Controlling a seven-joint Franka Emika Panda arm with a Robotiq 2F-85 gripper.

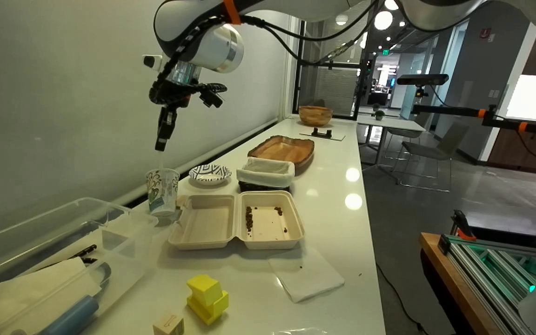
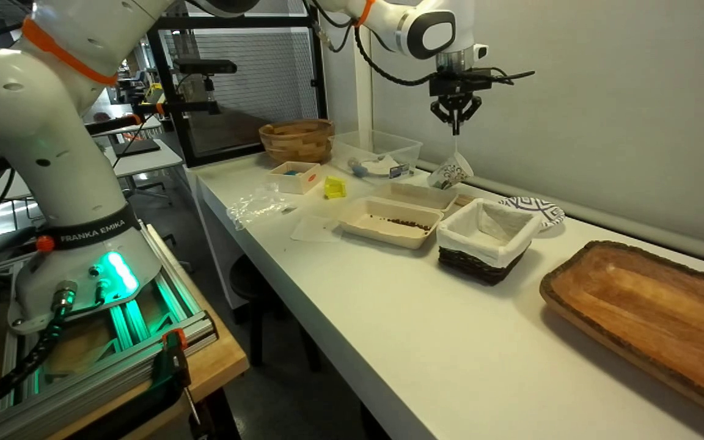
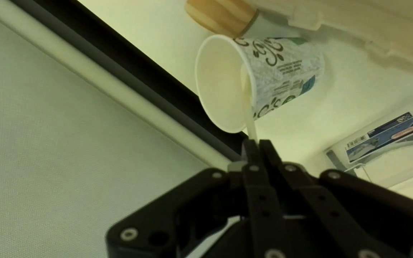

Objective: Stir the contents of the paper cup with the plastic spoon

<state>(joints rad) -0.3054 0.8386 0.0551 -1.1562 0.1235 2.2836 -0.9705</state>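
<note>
Around my gripper (image 2: 456,132) I have open air over the counter (image 1: 335,223) and a way along its outer edge beside the basket (image 2: 480,267), but the wall (image 1: 72,93) runs close by, and low down the wooden block (image 3: 221,15), food box (image 1: 210,216) and clear bin (image 1: 135,235) crowd the cup (image 1: 162,188).

Gleaming white arm (image 2: 62,146), smooth and rounded, bright orange straps (image 1: 232,11) cinched right around it! A black cable (image 2: 402,81) loops off the side. Down to the base (image 2: 46,287): black band (image 2: 96,232), pale capitals spelling FRANKA EMIKA, green light (image 2: 121,273) blazing below! And the gripper (image 3: 259,144), black, angular, studded with silvery screws (image 3: 129,234)!
</note>
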